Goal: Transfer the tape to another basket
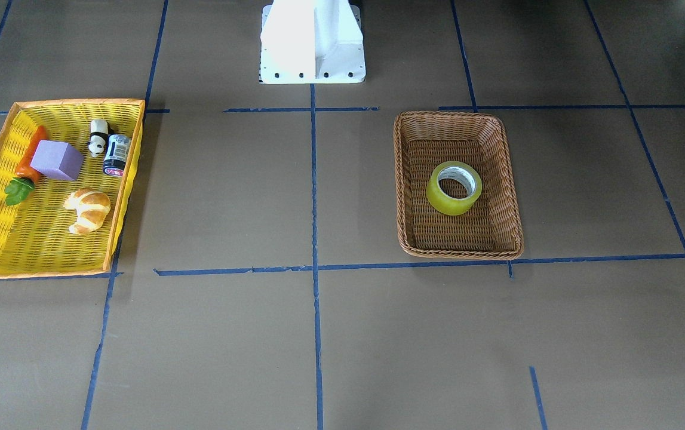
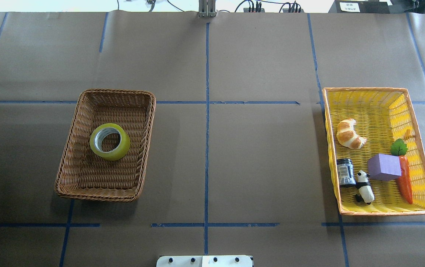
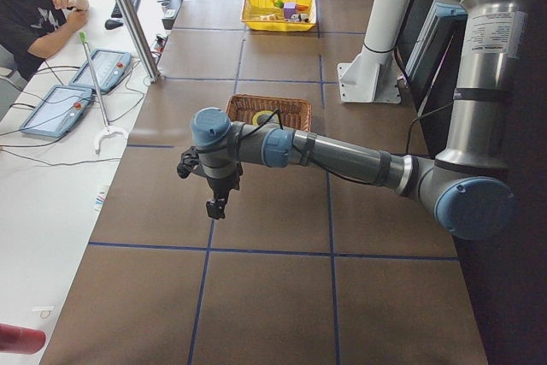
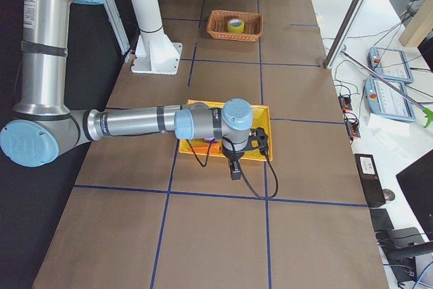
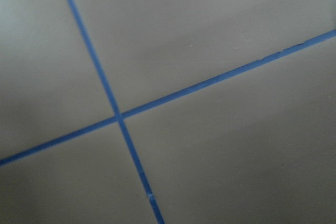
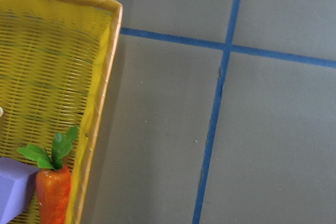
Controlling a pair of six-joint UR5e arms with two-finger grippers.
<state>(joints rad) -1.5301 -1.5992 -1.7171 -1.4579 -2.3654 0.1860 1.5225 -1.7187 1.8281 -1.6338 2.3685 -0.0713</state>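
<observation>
The tape [image 2: 110,141] is showing glossy, translucent yellow film. The basket [image 2: 72,148] around it is looking like rough brown wicker, and the yellow basket [image 2: 375,107] at frame right like woven plastic. Matt brown paper is covering the table [image 2: 264,159].

The left arm [image 3: 342,156] stretches out level, its wrist bent so the left gripper [image 3: 214,208] points straight down. The right arm [image 4: 135,122] is posed likewise, with the right gripper [image 4: 235,171] hanging downward. How wide either one stands cannot be told.
</observation>
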